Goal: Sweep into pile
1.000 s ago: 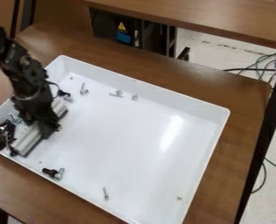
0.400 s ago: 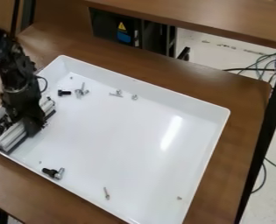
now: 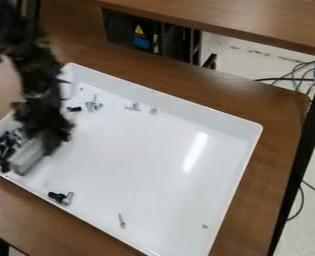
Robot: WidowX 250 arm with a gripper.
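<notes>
At the left side of the white tray [image 3: 153, 165] is my gripper [image 3: 45, 142], shut on a grey-white bar-shaped sweeping tool [image 3: 27, 156] that slants over the tray floor. Left of the tool, a pile of dark and silver screws [image 3: 1, 150] lies in the tray's left corner. A dark bolt [image 3: 74, 109] and some silver screws [image 3: 93, 106] lie near the back left. Small screws [image 3: 134, 107] sit along the back wall. A black and silver bolt pair [image 3: 61, 197] is near the front left edge, and a single screw [image 3: 121, 221] lies toward the front.
The tray's raised walls surround the work area on a brown wooden table [image 3: 266, 170]. A tiny bit [image 3: 204, 226] rests near the tray's right front. Behind are another wooden tabletop [image 3: 253, 20] and cables [image 3: 306, 75] over the floor.
The gripper and tool first went left toward the corner pile, then came back slightly right. The dark bolt near the back left came into view from beside the arm.
</notes>
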